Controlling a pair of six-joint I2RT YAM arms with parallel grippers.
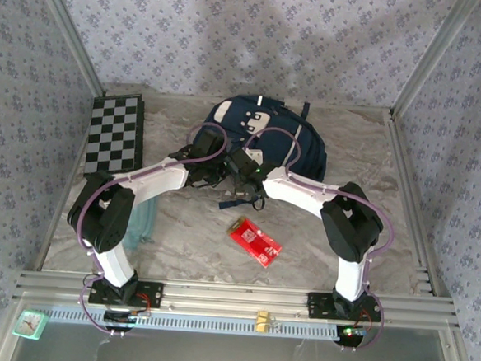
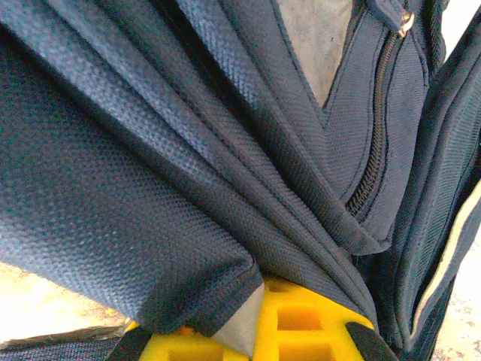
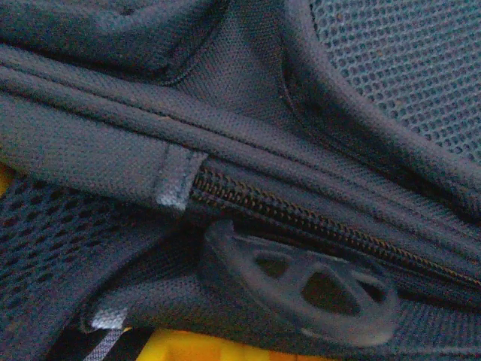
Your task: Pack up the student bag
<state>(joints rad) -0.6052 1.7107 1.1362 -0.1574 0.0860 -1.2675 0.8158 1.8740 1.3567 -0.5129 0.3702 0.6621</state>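
Left gripper [image 2: 263, 308] fully closed, pinching fold of student bag [image 1: 297, 139] fabric. Right gripper [image 1: 244, 161] clamped tight on fabric beside zipper [image 3: 301, 219] and pull tab [image 3: 301, 282].

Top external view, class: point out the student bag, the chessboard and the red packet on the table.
student bag [image 1: 282, 117], top external view, navy fabric near its top.
chessboard [image 1: 116, 135], top external view, middle of the checkered surface.
red packet [image 1: 254, 241], top external view, centre of its face.

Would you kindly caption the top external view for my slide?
Both arms meet at the navy student bag; chessboard to its left, red packet nearer the bases.
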